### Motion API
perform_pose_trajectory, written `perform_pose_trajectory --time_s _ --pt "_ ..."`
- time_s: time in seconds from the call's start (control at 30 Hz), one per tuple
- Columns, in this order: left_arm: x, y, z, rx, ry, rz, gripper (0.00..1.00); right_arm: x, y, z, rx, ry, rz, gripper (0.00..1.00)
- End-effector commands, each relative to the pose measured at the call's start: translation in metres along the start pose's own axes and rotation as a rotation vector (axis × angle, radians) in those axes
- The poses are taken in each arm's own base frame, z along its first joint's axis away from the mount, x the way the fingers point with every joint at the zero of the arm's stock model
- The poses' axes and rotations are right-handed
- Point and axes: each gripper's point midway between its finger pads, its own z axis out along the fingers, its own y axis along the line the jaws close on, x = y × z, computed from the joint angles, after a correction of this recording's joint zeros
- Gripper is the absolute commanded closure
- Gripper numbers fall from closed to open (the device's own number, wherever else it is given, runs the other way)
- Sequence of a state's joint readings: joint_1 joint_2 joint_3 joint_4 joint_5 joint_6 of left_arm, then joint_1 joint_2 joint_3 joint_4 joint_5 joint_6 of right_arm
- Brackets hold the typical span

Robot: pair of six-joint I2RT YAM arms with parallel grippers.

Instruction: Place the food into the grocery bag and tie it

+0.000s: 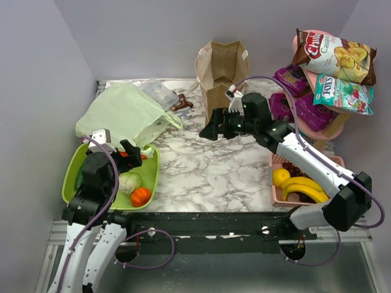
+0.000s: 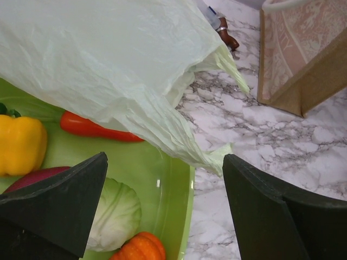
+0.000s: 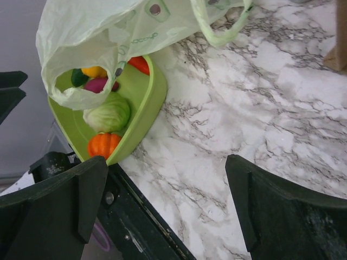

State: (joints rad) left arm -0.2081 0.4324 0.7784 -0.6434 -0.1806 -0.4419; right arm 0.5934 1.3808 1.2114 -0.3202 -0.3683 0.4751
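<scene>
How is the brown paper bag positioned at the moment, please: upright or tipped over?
Upright: the brown paper bag stands on its base at the back of the table, its open mouth facing up.

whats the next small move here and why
Probably lower the open left pincer onto the near edge of the bag and pinch it, to lift the mouth open. The bag lies slumped over part of the tray, with the cabbage still outside it. The right pincer, also open, holds nothing.
</scene>
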Motion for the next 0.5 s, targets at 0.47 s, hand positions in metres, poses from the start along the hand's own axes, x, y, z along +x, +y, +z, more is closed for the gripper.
perform_pose_trajectory --time_s 0.47 --pt "-0.004 0.002 -0.008 -0.119 0.086 -0.003 0.21 0.02 0.04 0.035 -0.081 0.075 -0.023 0.0"
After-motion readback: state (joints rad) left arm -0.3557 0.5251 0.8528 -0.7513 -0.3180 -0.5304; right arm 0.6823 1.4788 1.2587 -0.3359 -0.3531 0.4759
